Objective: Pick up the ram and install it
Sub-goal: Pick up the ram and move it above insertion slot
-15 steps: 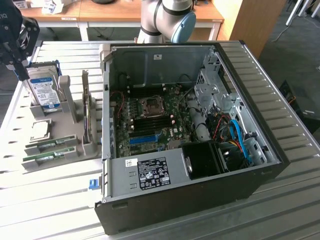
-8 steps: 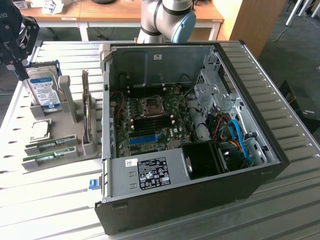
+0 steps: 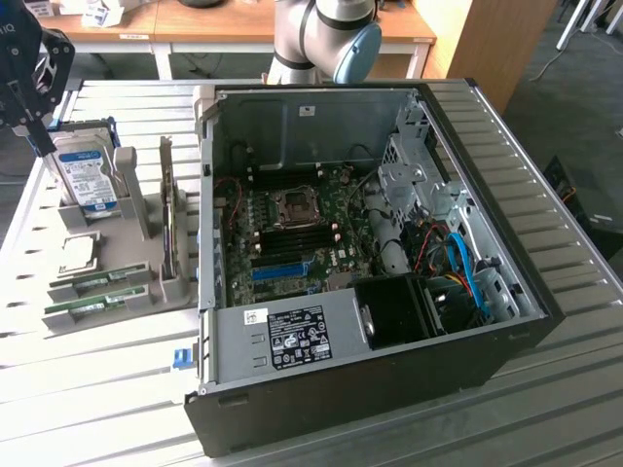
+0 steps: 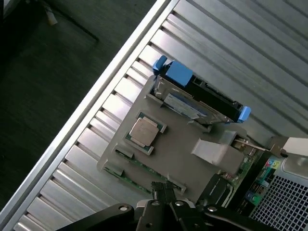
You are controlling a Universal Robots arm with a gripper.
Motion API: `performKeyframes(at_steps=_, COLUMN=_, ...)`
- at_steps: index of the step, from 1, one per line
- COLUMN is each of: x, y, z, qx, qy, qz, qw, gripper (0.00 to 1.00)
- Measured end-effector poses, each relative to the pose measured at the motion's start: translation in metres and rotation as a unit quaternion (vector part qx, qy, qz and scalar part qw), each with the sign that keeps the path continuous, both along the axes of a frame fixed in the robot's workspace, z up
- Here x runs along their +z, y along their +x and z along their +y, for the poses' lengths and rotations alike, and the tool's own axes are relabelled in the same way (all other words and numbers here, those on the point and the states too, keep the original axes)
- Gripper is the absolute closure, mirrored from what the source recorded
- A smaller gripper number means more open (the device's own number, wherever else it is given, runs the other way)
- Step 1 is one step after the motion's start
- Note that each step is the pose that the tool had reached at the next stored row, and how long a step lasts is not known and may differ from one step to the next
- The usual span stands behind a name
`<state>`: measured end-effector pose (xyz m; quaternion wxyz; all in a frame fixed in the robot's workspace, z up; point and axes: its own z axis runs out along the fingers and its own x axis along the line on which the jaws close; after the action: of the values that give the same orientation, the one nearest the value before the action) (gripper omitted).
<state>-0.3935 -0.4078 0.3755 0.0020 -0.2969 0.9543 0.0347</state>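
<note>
Gripper: our black two-finger gripper (image 3: 39, 136) (image 4: 163, 191) is closed and holds nothing. It hangs over the far end of the grey plastic holder tray (image 3: 146, 255), well apart from the ram.
Ram: a long thin green circuit-board stick (image 3: 102, 280) stands on edge in a tray slot, with a twin green stick (image 3: 88, 306) just beside it. We cannot tell which of the two is meant.
Handling: we judge it light, stiff and fragile. We would pinch its flat faces near the middle of the upper edge, keeping off the contact edge. It may tilt.
Exterior view adds: the open black computer case (image 3: 506, 331) and its green motherboard (image 3: 292, 233) on the ribbed metal surface (image 3: 97, 389).
Wrist view adds: the tray seen from above, with the square silver processor (image 4: 144, 131) and the blue-railed hard drive (image 4: 199, 96).
</note>
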Motion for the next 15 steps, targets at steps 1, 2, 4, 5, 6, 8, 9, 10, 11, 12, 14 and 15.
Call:
performKeyframes(at_steps=1, x=0.0000, y=0.0000, z=0.0000, qx=0.006, qy=0.0005, qz=0.0002, qw=1.0000, gripper=0.89)
performKeyframes(at_steps=2, x=0.0000, y=0.0000, z=0.0000, qx=0.013, qy=0.0011, qz=0.0004, qw=0.9999, gripper=0.89)
performKeyframes(at_steps=4, x=0.0000, y=0.0000, z=0.0000, qx=0.025, qy=0.0024, qz=0.0007, qw=0.9997, gripper=0.89)
performKeyframes(at_steps=5, x=0.0001, y=0.0000, z=0.0000, qx=0.030, qy=0.0032, qz=0.0010, qw=0.9995, gripper=0.89)
performKeyframes(at_steps=6, x=0.0001, y=0.0001, z=0.0000, qx=0.036, qy=0.0042, qz=0.0011, qw=0.9994, gripper=0.89)
performKeyframes(at_steps=8, x=0.0000, y=0.0001, z=0.0000, qx=0.047, qy=0.0061, qz=0.0015, qw=0.9989, gripper=0.89)
performKeyframes(at_steps=9, x=0.0000, y=0.0000, z=0.0000, qx=0.052, qy=0.0070, qz=0.0017, qw=0.9986, gripper=0.89)
performKeyframes(at_steps=10, x=0.0000, y=0.0000, z=0.0000, qx=0.058, qy=0.0079, qz=0.0019, qw=0.9983, gripper=0.89)
performKeyframes(at_steps=11, x=0.0001, y=0.0000, z=0.0000, qx=0.064, qy=0.0088, qz=0.0021, qw=0.9979, gripper=0.89)
performKeyframes(at_steps=12, x=0.0000, y=0.0000, z=0.0000, qx=0.069, qy=0.0098, qz=0.0022, qw=0.9976, gripper=0.89)
performKeyframes(at_steps=14, x=0.0000, y=0.0000, z=0.0000, qx=0.080, qy=0.0118, qz=0.0027, qw=0.9967, gripper=0.89)
performKeyframes(at_steps=15, x=0.0000, y=0.0000, z=0.0000, qx=0.086, qy=0.0129, qz=0.0029, qw=0.9962, gripper=0.89)
